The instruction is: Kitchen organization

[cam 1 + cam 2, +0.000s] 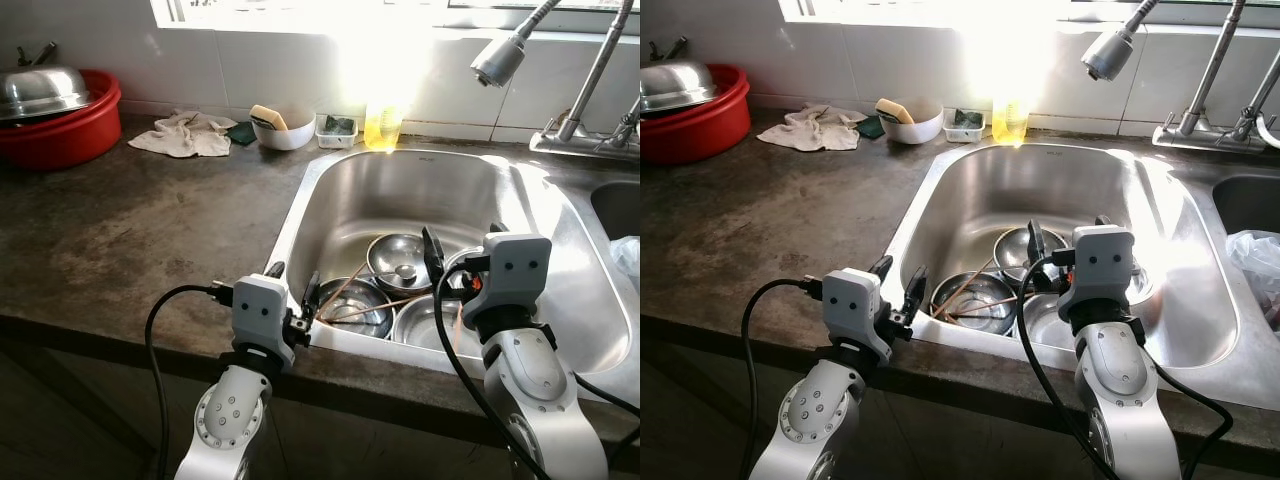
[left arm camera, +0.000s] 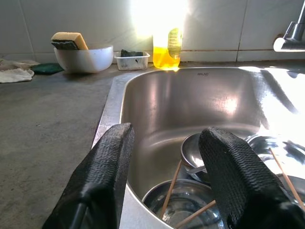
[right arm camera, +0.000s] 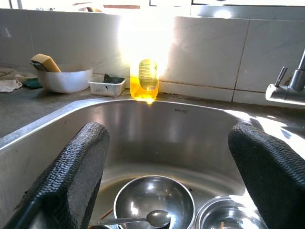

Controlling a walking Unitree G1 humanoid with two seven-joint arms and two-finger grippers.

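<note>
While sunlight glares off the far tiles, both grippers hang open-fingered over the sink. The left gripper is at its near left rim, the right gripper above the steel bowls.

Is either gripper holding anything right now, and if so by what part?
Nothing is held. The left gripper and right gripper are both open above the sink.

Several steel bowls sit upright at the sink's near edge, touching. One holds a spoon. Thin wooden chopsticks lean across them.
</note>
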